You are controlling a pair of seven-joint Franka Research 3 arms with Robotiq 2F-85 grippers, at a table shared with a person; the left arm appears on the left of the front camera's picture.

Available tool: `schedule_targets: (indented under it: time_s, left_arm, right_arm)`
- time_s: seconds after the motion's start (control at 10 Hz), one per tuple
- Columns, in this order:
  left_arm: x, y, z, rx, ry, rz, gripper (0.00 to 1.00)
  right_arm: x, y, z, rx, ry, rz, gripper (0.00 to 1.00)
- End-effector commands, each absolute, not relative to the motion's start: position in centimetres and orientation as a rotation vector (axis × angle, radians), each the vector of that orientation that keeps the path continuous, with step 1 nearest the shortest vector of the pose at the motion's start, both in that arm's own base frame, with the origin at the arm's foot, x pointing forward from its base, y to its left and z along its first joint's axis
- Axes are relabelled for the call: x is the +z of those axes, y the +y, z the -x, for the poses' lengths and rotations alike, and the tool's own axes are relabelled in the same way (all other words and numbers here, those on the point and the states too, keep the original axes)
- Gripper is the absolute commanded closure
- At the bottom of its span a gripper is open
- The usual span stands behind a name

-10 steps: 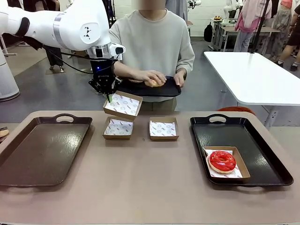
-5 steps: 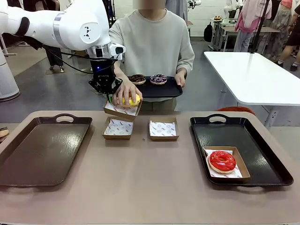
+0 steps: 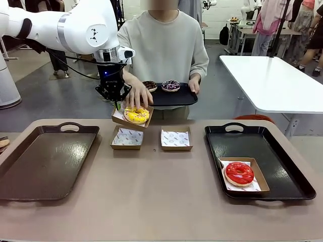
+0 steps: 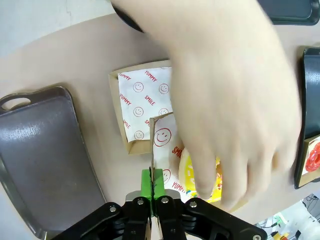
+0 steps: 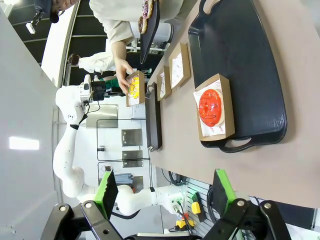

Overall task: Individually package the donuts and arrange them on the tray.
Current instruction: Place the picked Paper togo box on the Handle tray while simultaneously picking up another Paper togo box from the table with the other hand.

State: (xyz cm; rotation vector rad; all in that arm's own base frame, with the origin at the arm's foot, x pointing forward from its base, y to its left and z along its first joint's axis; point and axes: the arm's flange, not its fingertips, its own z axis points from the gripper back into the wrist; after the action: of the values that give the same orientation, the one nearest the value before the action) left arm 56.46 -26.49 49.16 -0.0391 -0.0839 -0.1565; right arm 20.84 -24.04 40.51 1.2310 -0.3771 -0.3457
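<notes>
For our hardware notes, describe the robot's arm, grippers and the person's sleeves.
The left arm is glossy white, rounded, with a grey band, a black mark and a black cable beneath. The left gripper and right gripper are black with green pads. The person's sleeves are long and pale beige.

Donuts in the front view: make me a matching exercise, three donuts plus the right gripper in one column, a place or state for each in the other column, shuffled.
Column one
1. yellow donut
2. red donut
3. purple-iced donut
4. right gripper

Column two
a. on the small tray the person holds
b. open, holding nothing
c. in the box that the left gripper holds up
d. boxed, on the right-hand tray

Pairs: 1-c, 2-d, 3-a, 4-b
</notes>
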Motion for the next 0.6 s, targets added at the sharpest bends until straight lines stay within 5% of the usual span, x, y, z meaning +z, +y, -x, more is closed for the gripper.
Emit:
schedule_targets:
  time_s: [0.0,0.5]
  left_arm:
    - [49.30,-26.18,-55.94,-0.155,-0.083,0.036,1.00]
    - [49.30,-26.18,-55.94,-0.155,-0.083,0.036,1.00]
  right_arm:
    - [40.58,-23.99,-20.78,-0.339,-0.384,-1.238,0.00]
    - [40.58,-23.99,-20.78,-0.339,-0.384,-1.238,0.00]
